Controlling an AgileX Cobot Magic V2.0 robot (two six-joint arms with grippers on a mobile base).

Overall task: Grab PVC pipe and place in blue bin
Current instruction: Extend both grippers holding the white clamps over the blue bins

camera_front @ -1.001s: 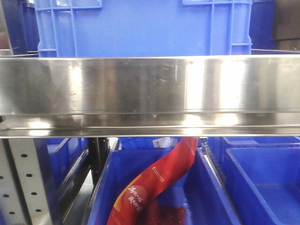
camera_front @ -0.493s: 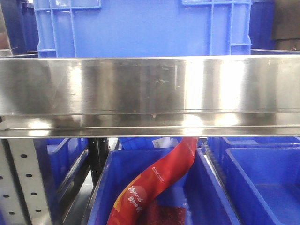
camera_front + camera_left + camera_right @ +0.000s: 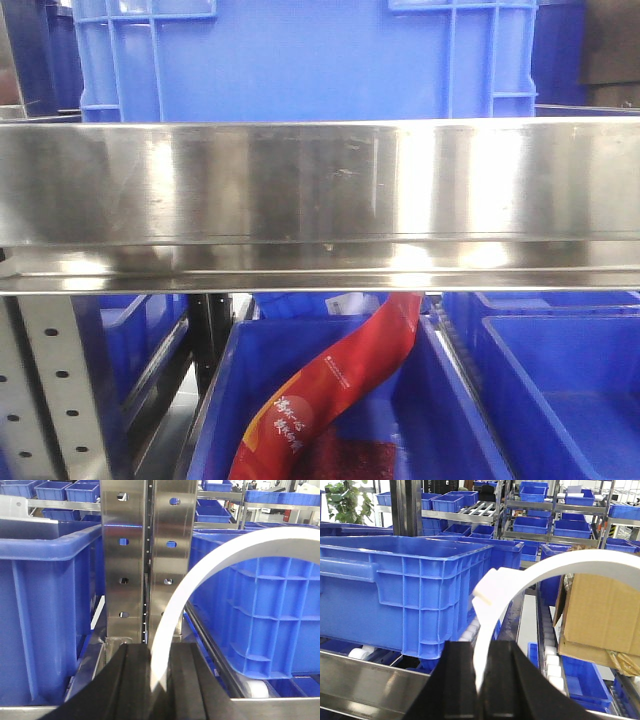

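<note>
Looking through the left wrist camera, I see the left claw point(image 3: 152, 692) before a steel post point(image 3: 145, 555), a blue bin point(image 3: 45, 605) on each side. The right claw point(image 3: 482, 685) faces another blue bin point(image 3: 405, 585) and a carton point(image 3: 600, 610). A white band point(image 3: 207, 560) arches over each. Whether either claw is spread I cannot tell; nor can I find the pipe.

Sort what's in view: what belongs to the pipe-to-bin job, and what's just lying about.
For the job:
- blue bins; which one is meant, I cannot tell
- no pipe in view

Just lying about:
- red packet
- cardboard box
- plant
- steel shelf rail
</note>
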